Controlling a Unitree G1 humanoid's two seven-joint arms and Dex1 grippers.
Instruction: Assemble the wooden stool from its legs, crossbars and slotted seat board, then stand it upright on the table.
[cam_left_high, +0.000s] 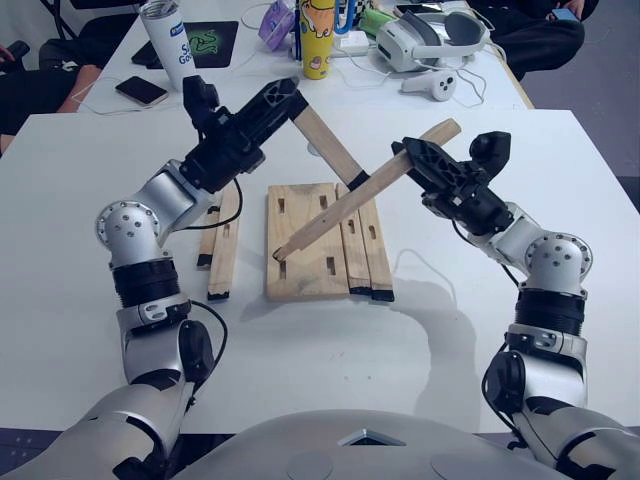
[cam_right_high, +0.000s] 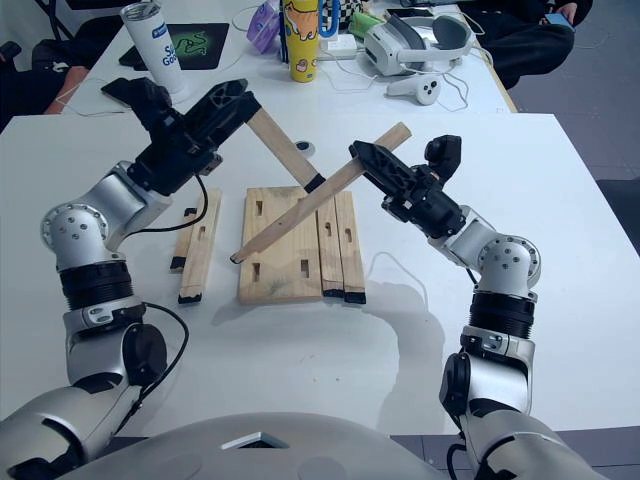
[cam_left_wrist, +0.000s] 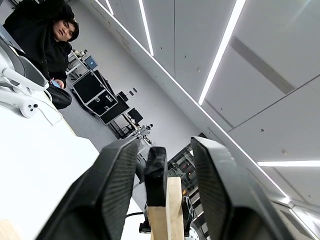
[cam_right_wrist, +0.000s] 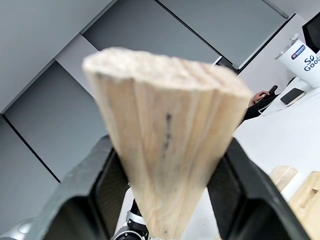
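Over the board (cam_left_high: 300, 272), left gripper (cam_left_high: 283, 100) and right gripper (cam_left_high: 412, 158) bring legs (cam_left_high: 326, 141) (cam_left_high: 330, 215) together.

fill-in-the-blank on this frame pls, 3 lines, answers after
The left tool and right tool are each ____ on a wooden leg.
In the head view the two held legs ____ above the seat board.
Two loose pieces lie flat, apart from the board, on its robot's-____ side.
Missing: shut; meet; left.
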